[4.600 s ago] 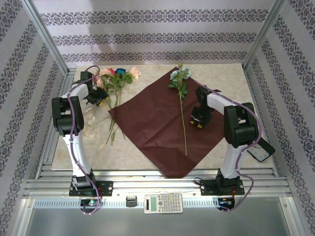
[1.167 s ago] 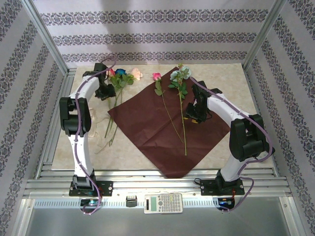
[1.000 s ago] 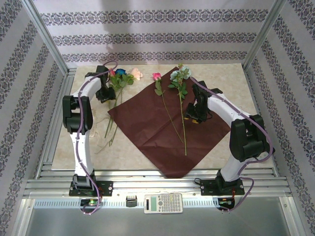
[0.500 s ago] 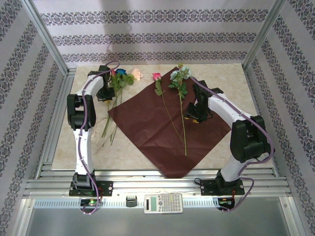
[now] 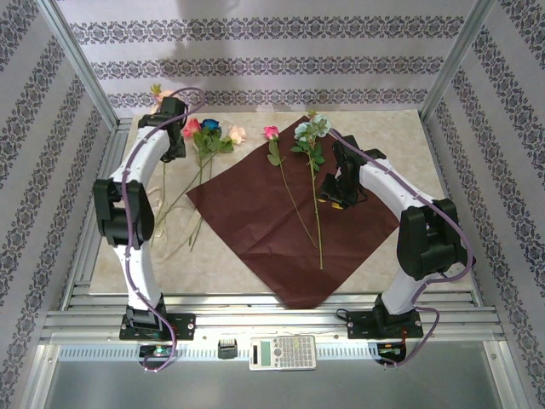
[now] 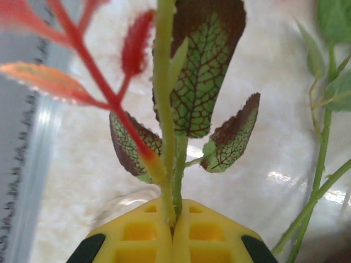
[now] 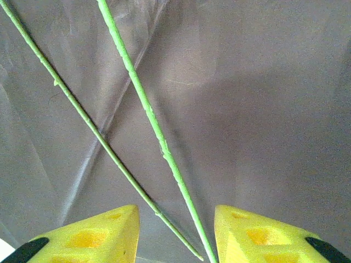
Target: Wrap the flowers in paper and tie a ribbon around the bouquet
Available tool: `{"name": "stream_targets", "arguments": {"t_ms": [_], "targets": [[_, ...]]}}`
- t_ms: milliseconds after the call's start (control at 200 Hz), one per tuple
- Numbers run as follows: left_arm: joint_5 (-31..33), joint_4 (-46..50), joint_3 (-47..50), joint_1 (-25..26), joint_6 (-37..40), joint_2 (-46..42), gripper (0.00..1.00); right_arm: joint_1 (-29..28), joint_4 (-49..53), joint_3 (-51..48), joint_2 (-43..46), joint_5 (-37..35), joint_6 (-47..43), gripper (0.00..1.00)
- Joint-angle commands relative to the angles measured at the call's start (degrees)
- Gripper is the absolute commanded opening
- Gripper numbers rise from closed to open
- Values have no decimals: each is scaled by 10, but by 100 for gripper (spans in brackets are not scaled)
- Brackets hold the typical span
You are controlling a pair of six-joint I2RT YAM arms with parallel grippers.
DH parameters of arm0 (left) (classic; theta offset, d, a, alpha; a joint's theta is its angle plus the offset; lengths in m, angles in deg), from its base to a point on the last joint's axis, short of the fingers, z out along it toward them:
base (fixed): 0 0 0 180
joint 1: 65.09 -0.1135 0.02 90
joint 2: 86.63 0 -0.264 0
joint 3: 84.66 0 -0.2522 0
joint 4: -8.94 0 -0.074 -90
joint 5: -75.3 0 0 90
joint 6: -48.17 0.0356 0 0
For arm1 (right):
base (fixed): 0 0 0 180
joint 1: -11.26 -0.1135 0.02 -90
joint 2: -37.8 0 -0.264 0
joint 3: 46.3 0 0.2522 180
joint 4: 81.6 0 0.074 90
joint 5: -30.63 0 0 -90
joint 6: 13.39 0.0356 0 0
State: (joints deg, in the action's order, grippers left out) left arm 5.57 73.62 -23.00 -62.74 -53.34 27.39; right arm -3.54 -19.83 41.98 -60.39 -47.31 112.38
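flowers (image 5: pixel 210 129): the loose bunch lies on the counter (image 5: pixel 400 136) just left of the paper (image 5: pixel 255 213), heads toward the far wall. two single flowers lie on the paper, a pink one (image 5: pixel 271 132) and a pale blue-green one (image 5: pixel 311 128). their heads are at its far edge and their stems run toward the near corner. judged: this lay-out suits rolling the sheet into a cone around them.

paper: flat, dull maroon face up, set as a diamond.

left fingers (image 6: pixel 164 241): closed on a green stem (image 6: pixel 164 109) and raised above the counter's far left corner, with a peach head (image 5: pixel 158 91) beyond them. judged step: bringing a third flower to the paper.

right fingers (image 7: pixel 123 224): apart and holding nothing, low over the paper beside the blue-green flower's stem.

views: the left wrist view confirms the pinch and shows veined leaves (image 6: pixel 203 71) above it, which the overhead view cannot settle. the right wrist view shows two stems lying between the open fingers, apparently untouched. the overhead view gives the whole layout.
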Motion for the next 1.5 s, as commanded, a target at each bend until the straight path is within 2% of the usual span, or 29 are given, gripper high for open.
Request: {"name": "stream_targets", "arguments": {"t_ms": [0, 185, 245, 305, 395, 455, 570, 649, 769, 984, 1049, 1124, 1184, 1239, 1399, 1494], "targets": [[77, -32, 40, 10, 16, -52, 0, -9, 6, 11, -2, 1, 1, 42], [106, -105, 110, 28, 44, -142, 0, -15, 1, -1, 8, 2, 4, 42], [85, -96, 99, 30, 41, -158, 0, -17, 2, -6, 12, 1, 5, 42], [-8, -106, 92, 30, 37, -177, 0, -18, 1, -12, 16, 1, 5, 42], [-263, -129, 81, 31, -13, -177, 0, -14, -4, -22, 23, 3, 8, 42], [-399, -167, 85, 55, -63, -159, 0, -9, -11, -32, 26, 10, 13, 42], [-510, -257, 93, 123, -157, -104, 0, 1, -15, -42, 36, 20, 17, 42], [-547, -372, 109, 156, -257, -66, 0, 4, -9, -42, 48, 19, 12, 42], [-573, -500, 85, 195, -362, 11, 0, 13, -4, -55, 68, 19, 7, 42], [-593, -570, -18, 218, -434, 171, 0, 32, -1, -88, 107, 25, 1, 42], [-589, -532, -61, 217, -420, 208, 0, 35, 1, -98, 118, 25, 2, 42], [-585, -471, -108, 217, -394, 242, 32, 38, 1, -109, 131, 26, 0, 42], [-579, -441, -124, 215, -378, 242, 44, 40, 5, -113, 138, 25, -4, 43], [-557, -404, -129, 215, -353, 218, 52, 40, 8, -116, 145, 21, -7, 43], [-459, -239, -126, 198, -252, 118, 53, 44, 9, -123, 154, 16, -11, 44], [-416, -156, -92, 171, -181, 59, 48, 45, 6, -120, 147, 15, -13, 43]]}}
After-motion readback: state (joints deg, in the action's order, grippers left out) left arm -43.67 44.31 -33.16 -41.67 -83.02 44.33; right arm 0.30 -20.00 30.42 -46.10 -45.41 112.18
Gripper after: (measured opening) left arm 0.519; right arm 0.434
